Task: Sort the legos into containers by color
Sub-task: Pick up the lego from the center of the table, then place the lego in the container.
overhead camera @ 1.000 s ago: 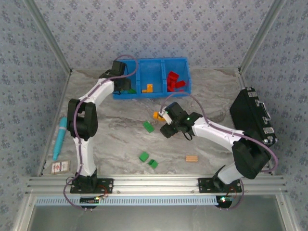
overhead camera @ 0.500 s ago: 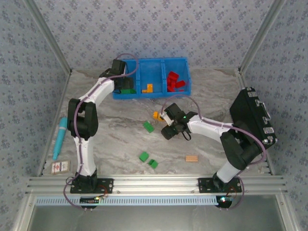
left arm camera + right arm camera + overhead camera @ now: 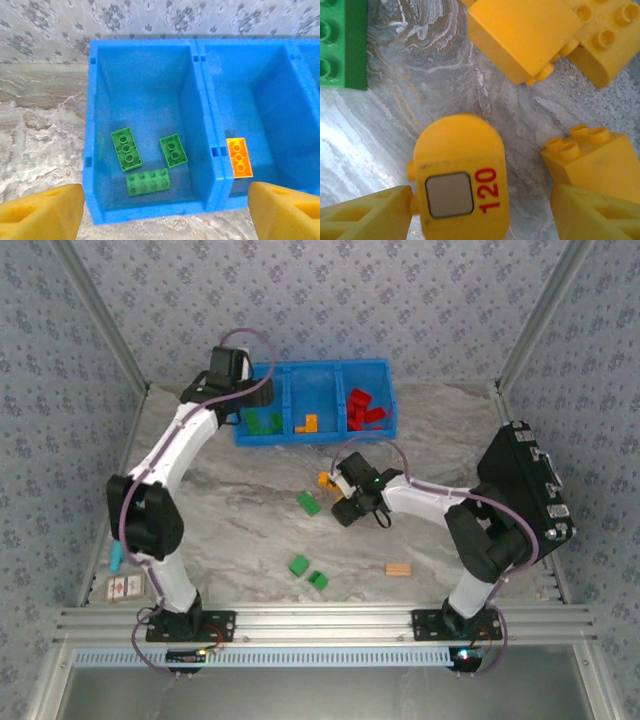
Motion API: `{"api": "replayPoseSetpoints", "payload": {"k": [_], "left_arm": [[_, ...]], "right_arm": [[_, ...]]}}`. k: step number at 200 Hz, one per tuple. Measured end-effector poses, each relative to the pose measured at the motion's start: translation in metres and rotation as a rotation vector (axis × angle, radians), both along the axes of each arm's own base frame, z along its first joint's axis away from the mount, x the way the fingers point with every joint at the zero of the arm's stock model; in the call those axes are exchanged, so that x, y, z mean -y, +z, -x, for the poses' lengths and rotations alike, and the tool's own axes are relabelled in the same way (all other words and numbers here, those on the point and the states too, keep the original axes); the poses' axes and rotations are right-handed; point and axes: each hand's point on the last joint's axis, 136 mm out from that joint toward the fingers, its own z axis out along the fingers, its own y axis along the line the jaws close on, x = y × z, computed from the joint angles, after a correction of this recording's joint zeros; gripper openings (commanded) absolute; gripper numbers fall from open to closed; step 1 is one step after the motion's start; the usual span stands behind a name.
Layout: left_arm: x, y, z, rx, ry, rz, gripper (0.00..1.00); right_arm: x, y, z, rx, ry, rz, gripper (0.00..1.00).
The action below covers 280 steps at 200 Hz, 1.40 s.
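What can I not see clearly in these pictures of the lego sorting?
Top view: the right gripper covers some orange legos, so their number is unclear.
Left wrist view: the right compartment of the blue bin is cut off by the picture's edge.
Right wrist view: the green lego is cut by the top-left corner; its length is unknown.
Top view: the left arm hides most of the teal object.

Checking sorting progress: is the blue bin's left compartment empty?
Not empty: three green bricks lie flat, one studs up and two upside down, on the floor of the blue bin's left compartment.
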Motion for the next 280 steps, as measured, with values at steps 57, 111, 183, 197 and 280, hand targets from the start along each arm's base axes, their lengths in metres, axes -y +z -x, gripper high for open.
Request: {"api": "replayPoseSetpoints", "payload": {"k": [57,111,183,197,280], "left_arm": [[-0.024,0.064,0.056,0.128,0.012,-0.018,0.87],[-0.047,0.061,0.122,0.132,0.006,-0.045,0.88],[-0.025,-0.057,0.235,-0.157,-0.197,0.018,0.86],[-0.018,-0.079,0.253,-0.223,-0.232,0.033,0.86],[0.045,-0.142,0.327,-0.391,-0.449,0.092,0.85]], "right_arm": [[-0.003,-0.011,-0.007,-0.020,-0.010,0.026,0.58],[-0.003,-0.016,-0.007,-0.047,-0.009,0.047,0.40],[-0.021,0.021,-0.023,-0.031,-0.001,0.004,0.36],[-0.034,0.046,-0.037,0.010,0.005,-0.043,0.36],[-0.084,0.130,-0.151,0.221,-0.042,-0.196,0.36]]}}
